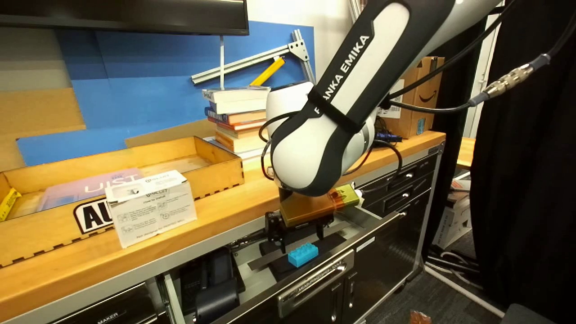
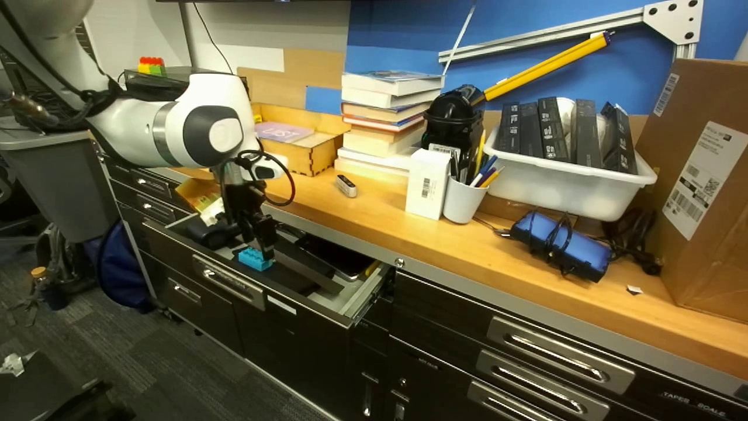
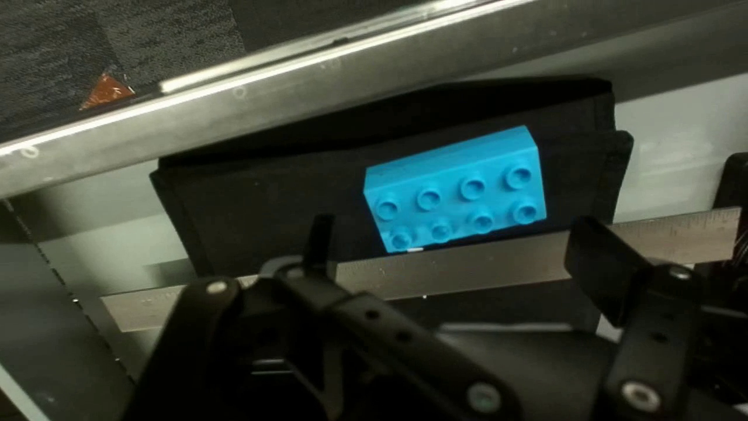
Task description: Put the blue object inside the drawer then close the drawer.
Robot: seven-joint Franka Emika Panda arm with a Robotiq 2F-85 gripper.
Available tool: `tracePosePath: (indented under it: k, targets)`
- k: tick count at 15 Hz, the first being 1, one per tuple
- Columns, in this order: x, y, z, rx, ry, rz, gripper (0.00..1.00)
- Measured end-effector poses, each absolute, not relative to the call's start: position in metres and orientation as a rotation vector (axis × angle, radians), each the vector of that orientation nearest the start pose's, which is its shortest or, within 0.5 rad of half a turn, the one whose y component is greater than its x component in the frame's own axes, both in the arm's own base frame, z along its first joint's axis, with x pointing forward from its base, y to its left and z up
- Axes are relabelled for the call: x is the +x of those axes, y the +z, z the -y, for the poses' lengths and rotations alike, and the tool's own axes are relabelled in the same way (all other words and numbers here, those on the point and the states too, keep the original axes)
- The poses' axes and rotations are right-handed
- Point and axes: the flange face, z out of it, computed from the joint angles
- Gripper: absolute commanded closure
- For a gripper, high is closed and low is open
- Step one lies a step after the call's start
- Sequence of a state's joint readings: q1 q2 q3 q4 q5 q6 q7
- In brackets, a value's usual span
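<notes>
The blue object, a light-blue studded toy block point(image 1: 303, 254), lies inside the open drawer point(image 1: 360, 240) on a black cloth item; the block also shows in an exterior view point(image 2: 255, 259) and the wrist view point(image 3: 459, 190). The drawer is pulled out, its front rim point(image 3: 245, 96) running across the top of the wrist view. My gripper point(image 1: 300, 240) points down into the drawer just above and behind the block. In the wrist view my gripper's fingers point(image 3: 453, 240) stand wide apart with nothing between them. The block sits in front of the fingertips, apparently apart from them.
A metal ruler point(image 3: 456, 272) lies in the drawer behind the block. A dark device point(image 1: 216, 292) fills another part of the drawer. The wooden worktop point(image 2: 374, 219) overhangs the drawer's back. A white box point(image 1: 153, 207) stands near the worktop's front edge.
</notes>
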State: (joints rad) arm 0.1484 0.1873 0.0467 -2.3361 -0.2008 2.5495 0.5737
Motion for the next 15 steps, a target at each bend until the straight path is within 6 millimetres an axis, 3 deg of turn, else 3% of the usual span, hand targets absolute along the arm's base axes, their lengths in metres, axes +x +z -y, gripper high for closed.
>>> tracePosePath:
  k: [4,9,11,15]
  targets:
    - [0.507,0.271,-0.099,-3.199,-0.060,-0.314,0.00]
    - [0.480,0.301,-0.063,-3.237,0.257,-0.299,0.00]
    - [0.469,0.300,-0.048,-3.244,0.351,-0.305,0.00]
    - [0.454,0.276,-0.035,-3.280,0.404,-0.270,0.00]
